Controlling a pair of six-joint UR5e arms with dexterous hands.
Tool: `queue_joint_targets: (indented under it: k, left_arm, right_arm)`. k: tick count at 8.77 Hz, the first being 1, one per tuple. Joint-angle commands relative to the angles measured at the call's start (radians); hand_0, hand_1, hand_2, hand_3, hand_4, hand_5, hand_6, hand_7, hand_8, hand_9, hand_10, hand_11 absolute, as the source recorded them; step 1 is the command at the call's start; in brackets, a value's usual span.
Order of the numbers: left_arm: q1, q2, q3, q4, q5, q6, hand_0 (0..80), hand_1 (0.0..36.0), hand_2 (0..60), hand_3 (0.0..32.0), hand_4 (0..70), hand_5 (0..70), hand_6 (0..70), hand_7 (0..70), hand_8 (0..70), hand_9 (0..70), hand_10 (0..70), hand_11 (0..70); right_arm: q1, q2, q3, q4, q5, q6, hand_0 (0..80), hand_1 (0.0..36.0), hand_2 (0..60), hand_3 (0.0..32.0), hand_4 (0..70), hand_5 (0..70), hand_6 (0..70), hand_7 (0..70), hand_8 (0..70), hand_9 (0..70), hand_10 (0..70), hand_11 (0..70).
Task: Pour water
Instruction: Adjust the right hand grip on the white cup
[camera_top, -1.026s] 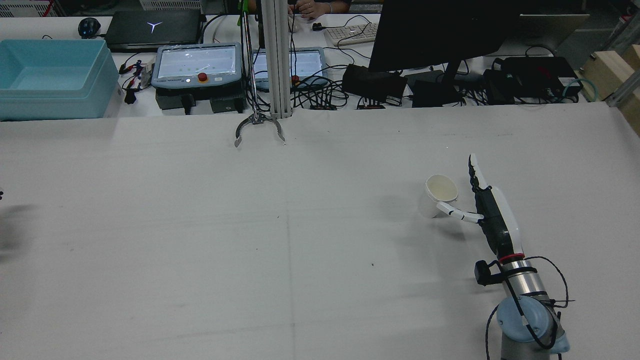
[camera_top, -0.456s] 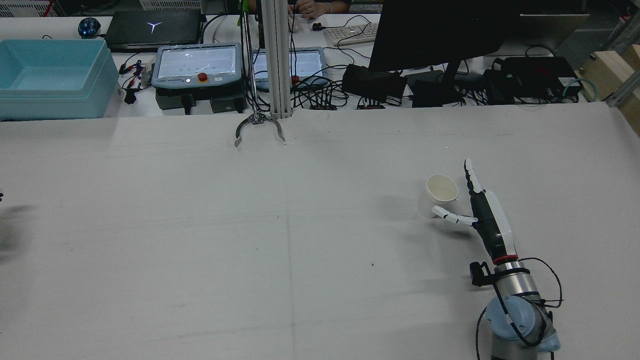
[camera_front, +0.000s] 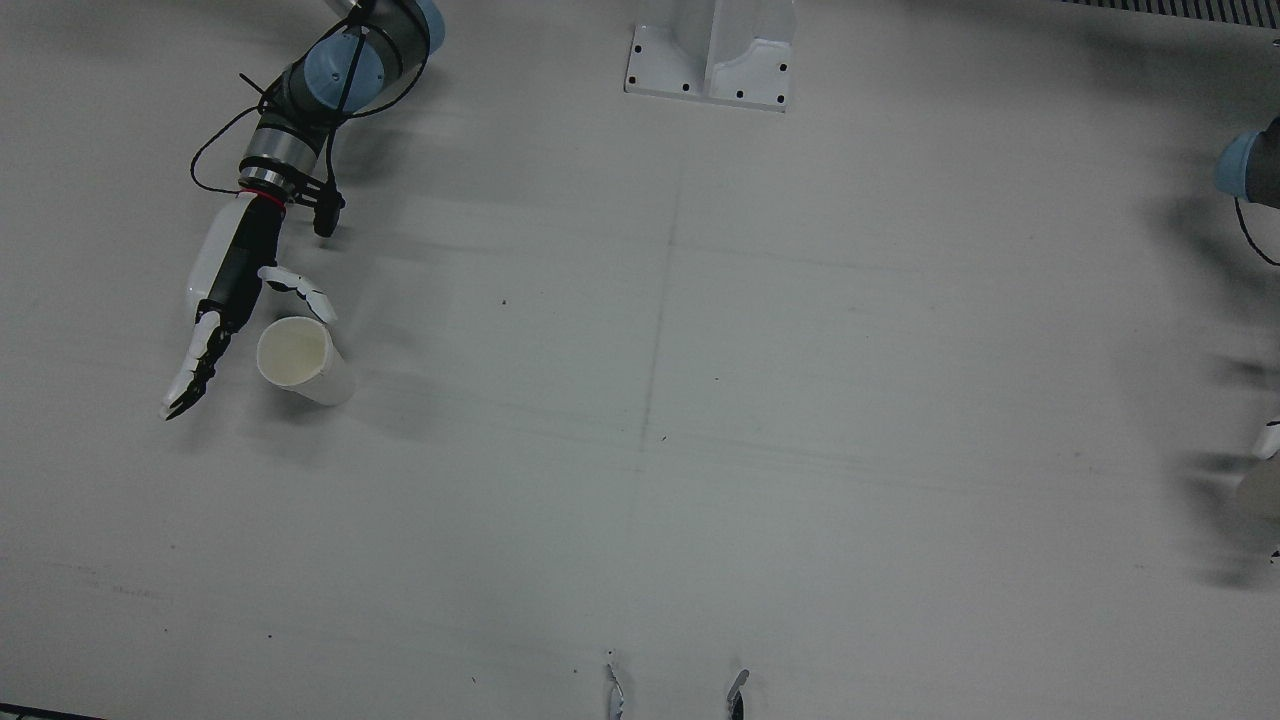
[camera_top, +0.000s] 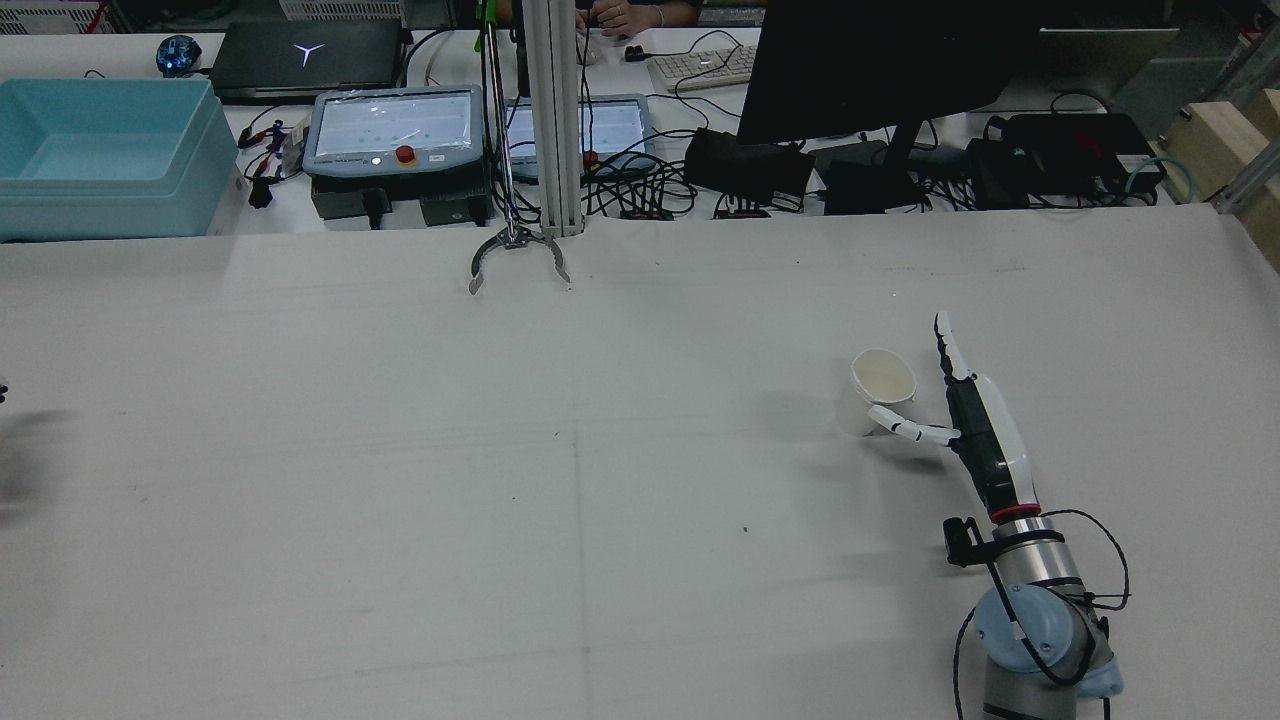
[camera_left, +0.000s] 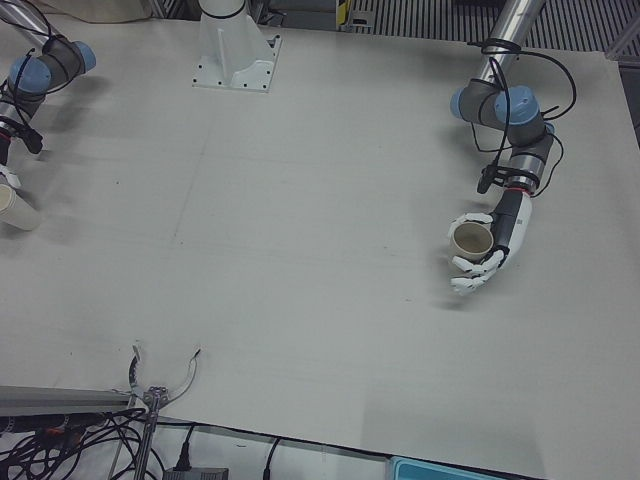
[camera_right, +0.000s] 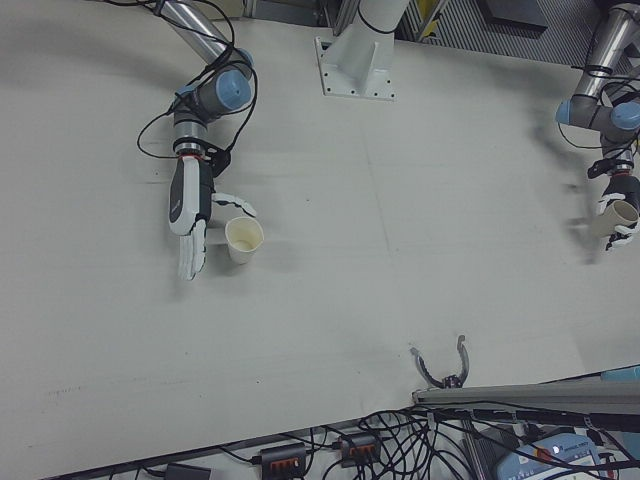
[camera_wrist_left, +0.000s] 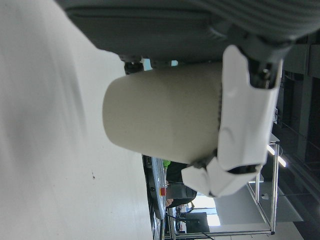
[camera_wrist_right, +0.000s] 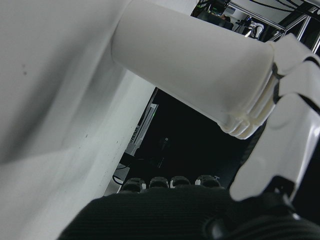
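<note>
Right hand (camera_top: 975, 425) spread flat beside white cup (camera_top: 878, 388), holding nothing | left hand (camera_left: 488, 252) wrapped around second cup (camera_left: 470, 239)

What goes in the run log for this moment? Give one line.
task: pour water | left hand: shut on cup | right hand: open beside second cup, not gripping | pour: not started
</note>
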Motion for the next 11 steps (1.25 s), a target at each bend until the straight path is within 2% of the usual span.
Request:
queue_joint_targets:
  k: [1, 2, 6, 11]
  left_arm:
    - [0.0, 0.0, -0.001, 0.0, 0.0, 0.001, 64.5, 36.0, 60.0, 0.0, 44.1, 70.0, 19.1, 32.0, 16.3, 25.0, 10.3, 17.8]
    - [-0.001, 0.001, 0.0, -0.002, 0.002, 0.001, 64.3, 36.0, 60.0, 0.0, 44.1, 70.0, 19.1, 32.0, 16.2, 25.0, 10.3, 17.8]
    - [0.002, -0.003, 0.02, -0.014, 0.002, 0.006, 64.2, 36.0, 60.0, 0.0, 43.6, 70.0, 18.9, 31.7, 16.1, 24.9, 10.3, 17.8]
    - [0.002, -0.012, 0.023, -0.016, 0.003, 0.004, 64.3, 36.0, 60.0, 0.0, 43.5, 70.0, 19.0, 31.7, 16.1, 24.8, 10.2, 17.7]
  right_arm:
    - [0.01, 0.029, -0.046, 0.003, -0.002, -0.007, 44.6, 15.3, 21.6, 0.0, 0.0, 0.4, 0.0, 0.0, 0.0, 0.4, 0.2, 1.9]
    - [0.01, 0.049, -0.063, 0.004, -0.002, -0.009, 44.6, 15.2, 21.5, 0.0, 0.0, 0.3, 0.0, 0.0, 0.0, 0.5, 0.3, 2.0]
    - [0.01, 0.06, -0.068, 0.01, -0.002, -0.018, 45.0, 15.4, 21.4, 0.0, 0.0, 0.3, 0.0, 0.0, 0.0, 0.5, 0.0, 1.7]
    - [0.016, 0.086, -0.069, 0.01, -0.004, -0.088, 45.5, 15.5, 21.2, 0.0, 0.0, 0.8, 0.0, 0.0, 0.0, 0.4, 0.1, 1.7]
